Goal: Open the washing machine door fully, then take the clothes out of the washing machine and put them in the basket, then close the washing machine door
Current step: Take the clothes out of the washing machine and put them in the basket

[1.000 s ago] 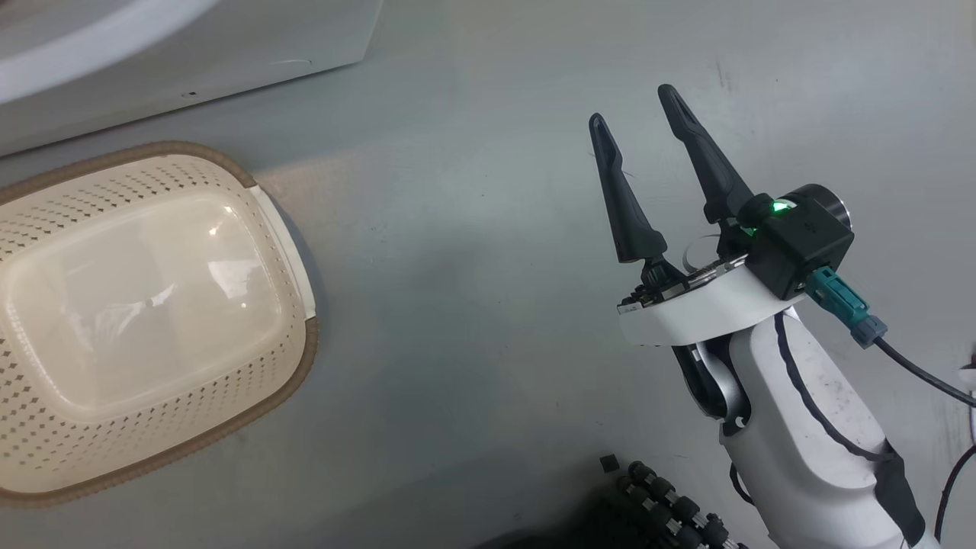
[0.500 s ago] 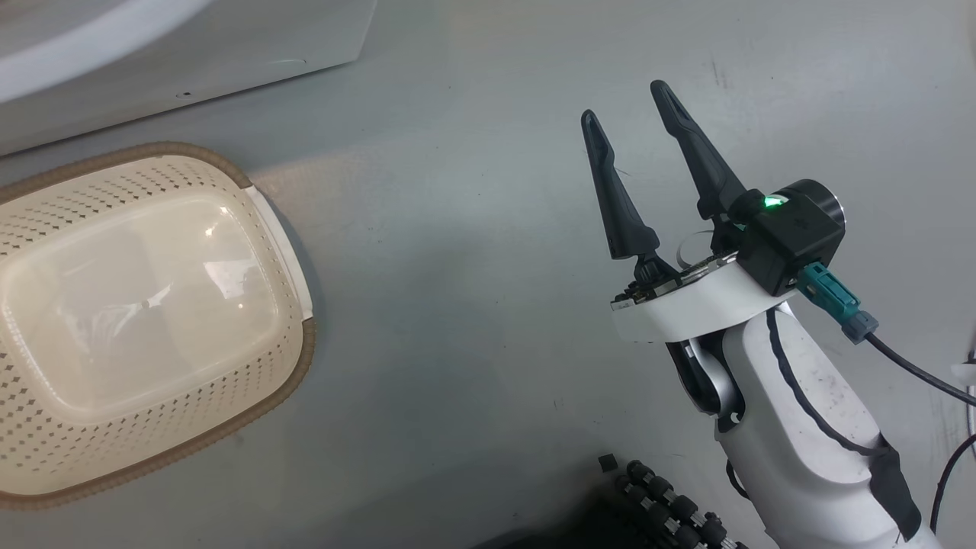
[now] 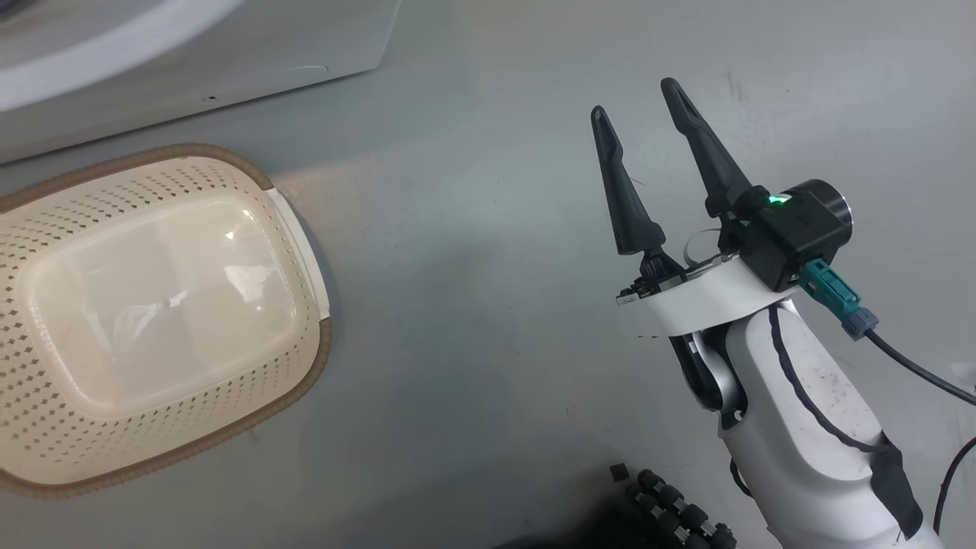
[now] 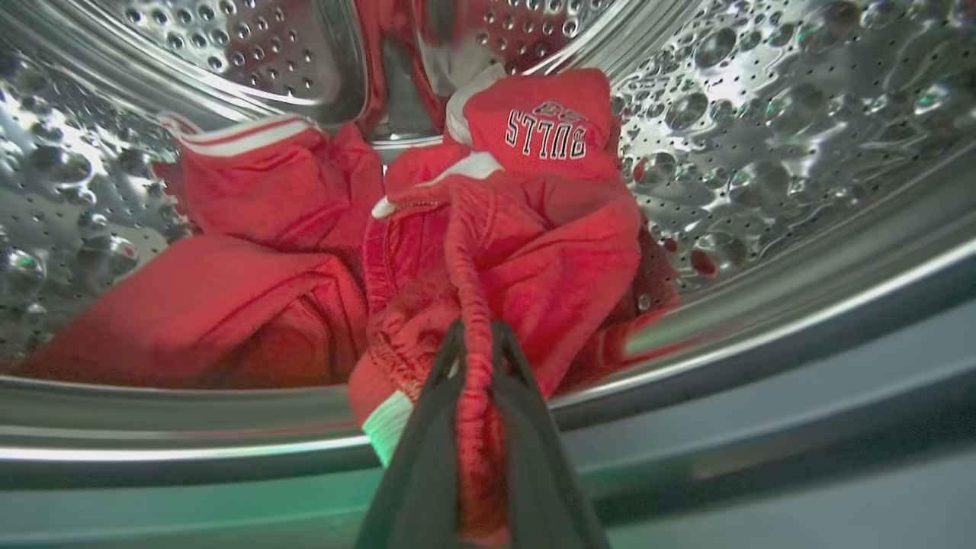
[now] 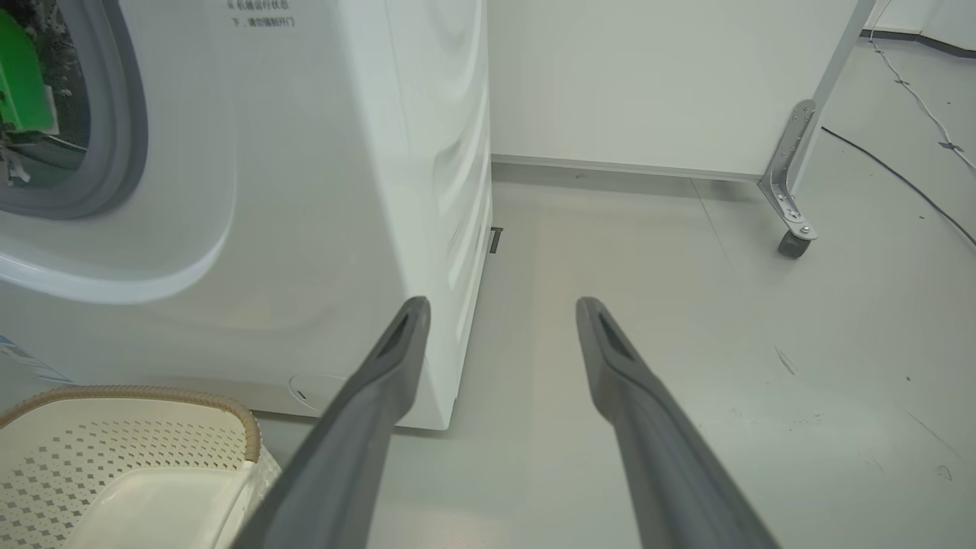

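- Grey floor (image 3: 473,320) fills the head view, with the cream basket (image 3: 114,191) at the left, just below the white washing machine (image 3: 229,53). The right gripper (image 3: 632,97) hovers well apart at the right, its fingers spread around nothing.
- Left wrist view: the left gripper (image 4: 478,329) is pinched on a raised fold of the red clothes (image 4: 549,252), which lie bunched inside the steel drum (image 4: 762,114) at its front lip.
- Right wrist view: the spread fingers point past the machine's corner, over bare floor; the basket's corner sits at the lower left.
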